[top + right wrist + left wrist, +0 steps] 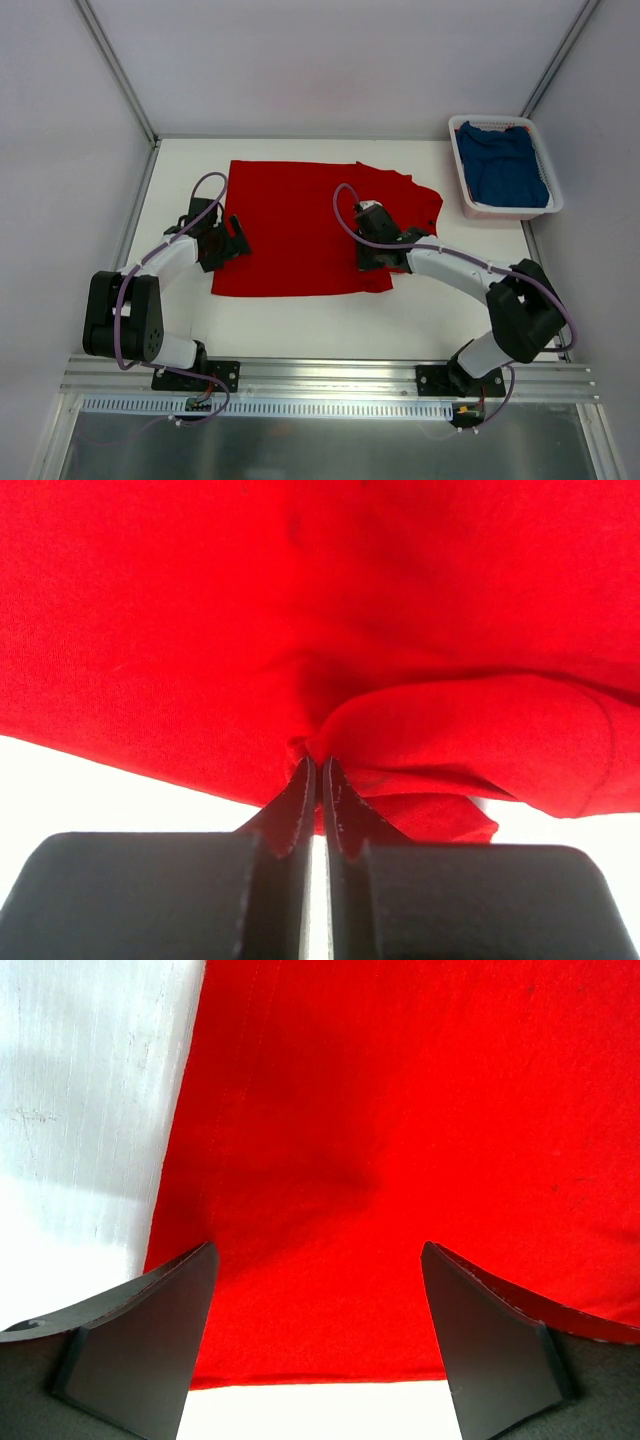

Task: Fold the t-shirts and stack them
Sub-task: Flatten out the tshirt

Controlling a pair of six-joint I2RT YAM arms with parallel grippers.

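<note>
**Top external view.** We see the red t-shirt (pixel 300 225) spread flat on the white table (pixel 300 325), left of centre. Its near edge runs straight, and its far right part is rumpled. The blue t-shirt (pixel 510 170) lies bunched inside a white slatted basket (pixel 458 165) at the far right corner of the table, well apart from the red one. The left gripper (pixel 240 238) sits at the left edge of the red t-shirt with its fingers spread. The right gripper (pixel 372 258) is down on the right part of the same t-shirt, near its near edge. From this view we cannot tell how its fingers stand.

**Left wrist view.** The left gripper (pixel 318 1260) is wide open, its two dark fingers standing well apart at the lower corners of the picture. Between and beyond them we see smooth red t-shirt (pixel 400 1110) cloth, with a stitched hem running along its left side. Bare table (pixel 90 1110) shows to the left of that hem and in a thin strip at the bottom, beneath the cloth's lower edge. Nothing lies between the fingers but flat cloth below them.

**Right wrist view.** The right gripper (pixel 319 770) is pressed together, pinching a small gathered fold of the red t-shirt (pixel 200 600) at its tips. Creases radiate from the pinch. To the right a hemmed flap of the cloth lies doubled over on itself, and white table (pixel 100 790) shows along the cloth's edge on both sides.
</note>
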